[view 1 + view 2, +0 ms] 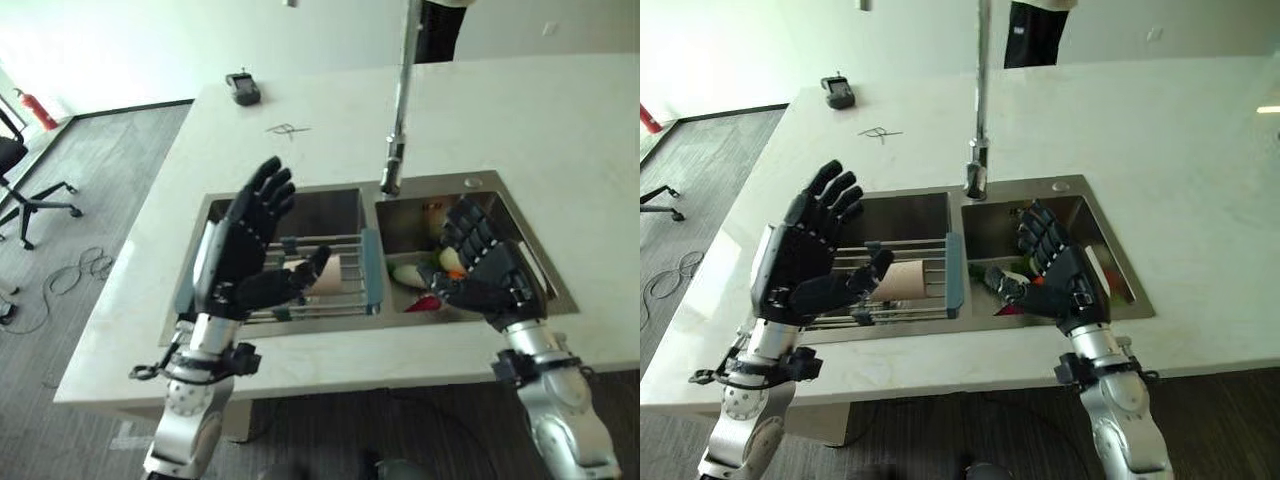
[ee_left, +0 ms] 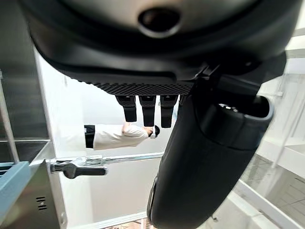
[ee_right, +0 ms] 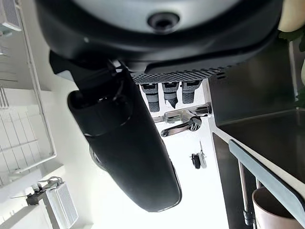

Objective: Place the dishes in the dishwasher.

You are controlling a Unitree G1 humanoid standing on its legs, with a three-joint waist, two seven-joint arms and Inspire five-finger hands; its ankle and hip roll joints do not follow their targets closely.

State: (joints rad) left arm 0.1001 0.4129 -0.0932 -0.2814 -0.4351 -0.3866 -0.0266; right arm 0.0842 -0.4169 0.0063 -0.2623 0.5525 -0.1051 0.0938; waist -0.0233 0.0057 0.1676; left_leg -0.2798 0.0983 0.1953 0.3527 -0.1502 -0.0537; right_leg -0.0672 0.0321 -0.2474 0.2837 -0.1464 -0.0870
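Left eye view, near edge: you see both hands raised over the front of the sink (image 1: 566, 298), and neither carries anything.
Left hand (image 1: 243, 250): it hangs over the left basin with fingers spread and straight, palm turned inward, nothing in it; your left wrist view shows the same straight fingers (image 2: 148, 109) with only air past them.
Right hand (image 1: 490, 262): it hangs over the right basin, fingers loosely extended and empty; the right wrist view confirms nothing between fingers and thumb.
Drying rack (image 1: 330, 262): a wire rack with blue-grey ends spans the left basin, and a pale pink cup (image 1: 322, 276) lies on its side on it, just beyond the left thumb.
Right basin: a small heap of vegetables (image 1: 418, 276) sits at the bottom, white, green and red pieces; you cannot tell exactly what each one is.
Faucet (image 1: 398, 110): it rises from the back rim between the two basins.
Desk (image 1: 330, 130): farther back, a small dark device (image 1: 242, 88) lies near the far-left corner, well apart from the sink.
Person (image 1: 1032, 30): someone in a white top and dark trousers stands behind the desk.
Progress: as far as you can judge, nothing is done yet; every dish lies in the sink and none is grasped.
Left to do: pick up the cup and carry it to the dishwasher.
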